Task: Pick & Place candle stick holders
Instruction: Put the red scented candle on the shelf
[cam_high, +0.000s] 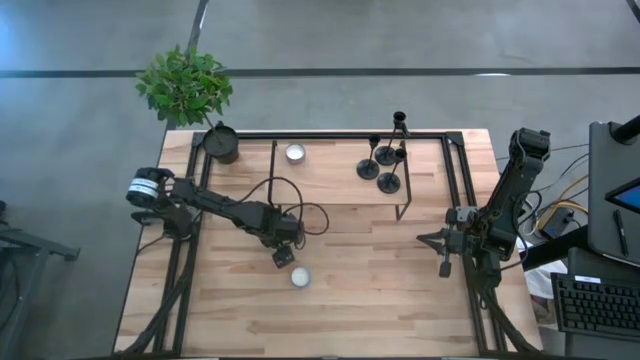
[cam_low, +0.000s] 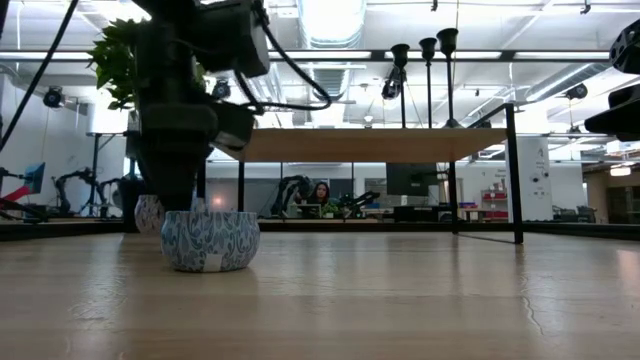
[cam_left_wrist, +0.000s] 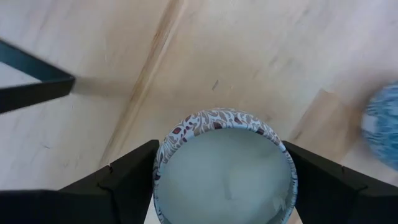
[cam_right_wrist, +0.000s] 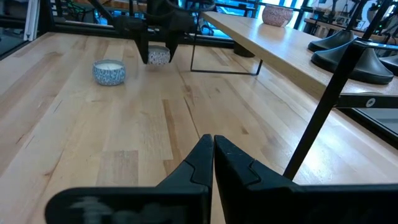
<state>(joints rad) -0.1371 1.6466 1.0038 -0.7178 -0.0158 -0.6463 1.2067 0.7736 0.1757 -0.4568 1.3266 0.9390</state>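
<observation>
Three black candle stick holders (cam_high: 384, 166) stand on their disc bases on the raised wooden shelf (cam_high: 330, 185) at the far right. Their cup tops show in the low view (cam_low: 425, 45). My left gripper (cam_high: 283, 258) is at the table's middle, shut on a small patterned tealight candle (cam_left_wrist: 224, 168). A second tealight (cam_high: 300, 277) sits on the table just near of it, and a third (cam_high: 294, 152) sits on the shelf. My right gripper (cam_high: 443, 262) is shut and empty at the table's right side, near of the holders. My left gripper pinches the tealight's round wall (cam_left_wrist: 160, 163) between its two fingers (cam_left_wrist: 124, 180), one on each opposite side. The fingers come from above, pointing down. The candle sits upright with its wax top up. I cannot tell whether it rests on the table or hangs clear.
A dark plant pot (cam_high: 221, 143) with a leafy plant stands at the shelf's far left corner. The shelf's black frame leg (cam_high: 403, 212) stands on the table between the two arms. Bare wood lies along the near half of the table (cam_high: 380, 310).
</observation>
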